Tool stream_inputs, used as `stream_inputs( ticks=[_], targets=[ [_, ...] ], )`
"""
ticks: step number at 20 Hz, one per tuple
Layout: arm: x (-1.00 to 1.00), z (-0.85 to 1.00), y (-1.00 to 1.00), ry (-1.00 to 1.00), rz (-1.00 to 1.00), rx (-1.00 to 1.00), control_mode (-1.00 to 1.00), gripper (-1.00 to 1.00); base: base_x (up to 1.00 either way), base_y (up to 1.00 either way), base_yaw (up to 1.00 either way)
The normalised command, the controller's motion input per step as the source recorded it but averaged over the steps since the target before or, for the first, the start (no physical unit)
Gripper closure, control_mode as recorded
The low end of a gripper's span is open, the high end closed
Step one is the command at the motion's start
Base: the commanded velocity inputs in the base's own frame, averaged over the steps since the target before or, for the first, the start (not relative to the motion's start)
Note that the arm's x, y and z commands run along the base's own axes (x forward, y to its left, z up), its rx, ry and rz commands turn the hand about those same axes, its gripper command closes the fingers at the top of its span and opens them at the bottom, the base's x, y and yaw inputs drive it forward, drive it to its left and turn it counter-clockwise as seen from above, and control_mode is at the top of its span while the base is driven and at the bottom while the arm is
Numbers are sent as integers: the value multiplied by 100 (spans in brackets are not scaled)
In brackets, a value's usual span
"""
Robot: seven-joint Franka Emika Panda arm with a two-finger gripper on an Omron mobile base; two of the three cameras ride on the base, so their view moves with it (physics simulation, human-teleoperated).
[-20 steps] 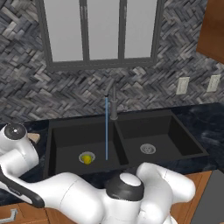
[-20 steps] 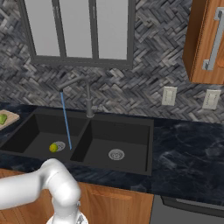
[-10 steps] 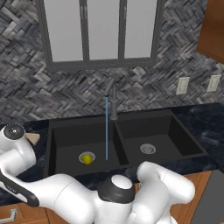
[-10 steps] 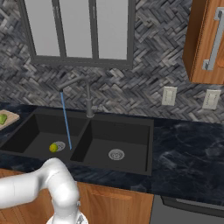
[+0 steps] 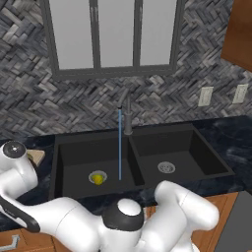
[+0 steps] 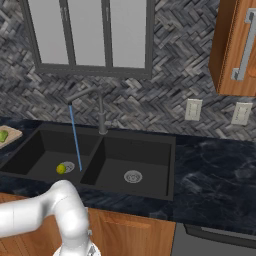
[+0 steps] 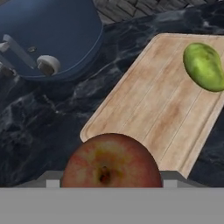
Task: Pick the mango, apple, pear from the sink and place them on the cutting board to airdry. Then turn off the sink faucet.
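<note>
Holding the apple [image 7: 111, 161] between its jaws, the end effector [image 7: 111, 181] hangs above the near edge of the cutting board [image 7: 148, 113], as the hand view shows it. The red fruit sits at the bottom of that view, stem dimple toward the camera, with the tan board spread beyond it. One green elongated fruit [image 7: 204, 66] already lies on the far part of the board, well apart from the apple. Beside the board, on the dark marble bench [image 7: 39, 118], stands a blue appliance.

In the base views the sink [image 5: 142, 157] holds a yellow-green round fruit [image 5: 98, 179] in its left basin, resting on or just beside the drain. The sink faucet [image 5: 127, 110] pours a thin blue stream [image 5: 119, 145] into that same basin, so the water is on.

The step in hand appears to be the placing of the apple: it is carried over the board but not yet set down. I judge the task about halfway, with one fruit down, one in the grip and one in the basin. The next move calls for lowering onto bare wood, clear of the green fruit and away from the board's edge, since a round apple may roll once the jaws part.
</note>
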Motion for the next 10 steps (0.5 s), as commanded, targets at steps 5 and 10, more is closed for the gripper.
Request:
stream_inputs(
  ticks=[5,10],
  targets=[
    [12,-19,10,3,0,0,-100,100,0,0,0],
    [15,-18,14,3,0,0,-100,100,0,0,0]
  ],
)
